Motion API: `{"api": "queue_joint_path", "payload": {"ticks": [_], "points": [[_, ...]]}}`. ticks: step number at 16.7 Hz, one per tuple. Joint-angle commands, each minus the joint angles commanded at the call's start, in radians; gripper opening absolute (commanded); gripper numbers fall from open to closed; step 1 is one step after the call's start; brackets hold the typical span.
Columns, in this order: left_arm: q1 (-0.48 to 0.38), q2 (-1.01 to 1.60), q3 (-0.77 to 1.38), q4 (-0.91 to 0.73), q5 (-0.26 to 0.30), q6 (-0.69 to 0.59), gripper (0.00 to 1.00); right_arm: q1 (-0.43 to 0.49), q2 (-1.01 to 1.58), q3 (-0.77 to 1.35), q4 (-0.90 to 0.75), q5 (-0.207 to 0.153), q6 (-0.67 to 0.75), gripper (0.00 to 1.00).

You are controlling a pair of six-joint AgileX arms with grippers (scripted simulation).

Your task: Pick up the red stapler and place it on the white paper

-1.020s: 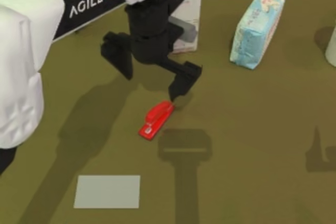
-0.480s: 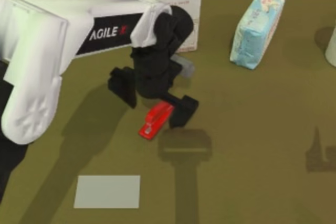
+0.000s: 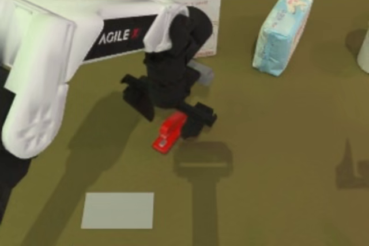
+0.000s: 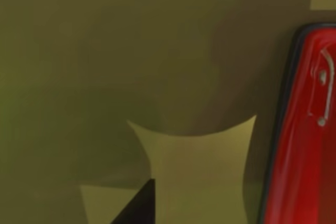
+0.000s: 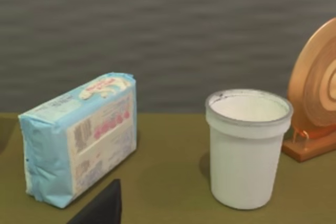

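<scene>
Fingers of the left gripper (image 3: 173, 113) are seen from above spread apart, one on each side of the far end of the red stapler (image 3: 169, 133); whether they touch it cannot be told. The stapler lies slantwise on the olive desk (image 3: 277, 159), near the middle. The white paper (image 3: 117, 210) lies flat near the lower left, well apart from the stapler, with bare desk between. A white carton (image 3: 196, 4) stands just behind the left arm, and a pale blue packet (image 3: 282, 30) lies toward the upper right, away from the stapler and the paper. Long dark shadows are cast across the desk.

From the left wrist, the red stapler (image 4: 304, 129) fills one edge, its silver mark visible, with the olive desk (image 4: 79, 51) in shadow beside it and a dark finger tip (image 4: 139, 208) at the rim.

From the right wrist, the blue packet (image 5: 79, 140), a white tub (image 5: 247, 148) and a copper-coloured disc on a stand (image 5: 317, 103) are seen on the desk before a grey wall (image 5: 157, 24). The right arm is parked at the right; the state of its fingers cannot be told.
</scene>
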Motion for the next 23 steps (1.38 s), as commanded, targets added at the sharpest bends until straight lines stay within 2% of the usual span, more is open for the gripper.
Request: {"api": "queue_joint_path", "payload": {"ticks": [8, 18, 23], "points": [[0.000, 0.000, 0.000, 0.000, 0.000, 0.000, 0.02, 0.000, 0.000, 0.000, 0.000, 0.000, 0.000, 1.00], [0.000, -0.002, 0.003, -0.003, 0.000, 0.001, 0.00, 0.000, 0.000, 0.000, 0.000, 0.000, 0.000, 1.00], [0.009, -0.030, 0.134, -0.165, -0.001, -0.004, 0.00, 0.000, 0.000, 0.000, 0.000, 0.000, 0.000, 1.00]]}}
